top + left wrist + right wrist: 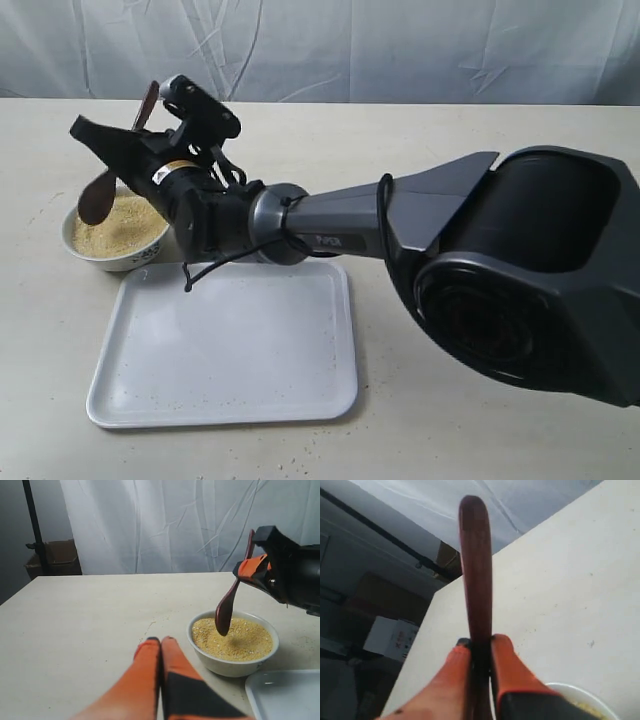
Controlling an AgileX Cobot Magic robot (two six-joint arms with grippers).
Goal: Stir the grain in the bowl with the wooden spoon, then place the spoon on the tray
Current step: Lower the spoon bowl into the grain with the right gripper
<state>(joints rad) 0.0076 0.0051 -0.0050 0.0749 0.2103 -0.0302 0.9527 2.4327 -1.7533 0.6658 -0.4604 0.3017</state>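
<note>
My right gripper (128,142) reaches across to the left side and is shut on the handle of the wooden spoon (97,198). The dark glossy spoon (225,612) hangs nearly upright, its oval scoop just above the grain (240,639), a sandy yellow mound. The grain fills the small white bowl (113,250), which stands just past the tray's far left corner. The right wrist view shows the handle (476,570) rising between the orange fingers (507,662). The white tray (225,345) lies bare in front of the bowl. My left gripper (161,641) is shut on nothing, high over the table near the bowl (220,662).
The right arm's big dark body (520,270) spans the table's right half and overhangs the tray's far edge. A few grains are scattered on the table near the tray. A white curtain hangs behind; cardboard boxes (52,557) and a black pole (32,525) stand beyond the table's edge.
</note>
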